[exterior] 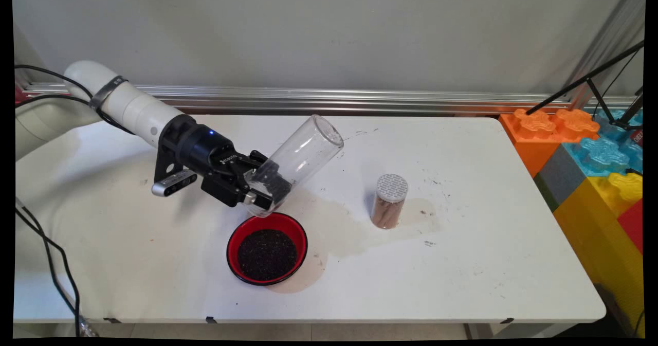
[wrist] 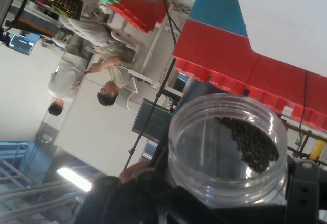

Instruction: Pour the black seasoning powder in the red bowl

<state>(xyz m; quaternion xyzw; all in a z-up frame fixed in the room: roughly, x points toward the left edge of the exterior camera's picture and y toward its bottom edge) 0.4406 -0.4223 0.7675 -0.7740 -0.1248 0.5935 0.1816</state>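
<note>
My gripper (exterior: pixel 264 189) is shut on a clear plastic jar (exterior: pixel 300 156), held tilted with its base up and to the right and its open mouth low, just above the far rim of a red bowl (exterior: pixel 234 240). The bowl holds dark grains. A small heap of the same dark grains (wrist: pixel 250 142) lies inside the jar (wrist: pixel 225 147), which fills the lower middle of the hand view. To the right on the table stands a small jar with brown contents and a white perforated lid (exterior: pixel 389 201).
A white table (exterior: pixel 462 274) carries a pale stain around the bowl and the small jar. Large orange, blue, yellow and red foam blocks (exterior: pixel 591 156) stand at the right edge. Black cables (exterior: pixel 51 253) hang at the left. A metal rail runs along the back.
</note>
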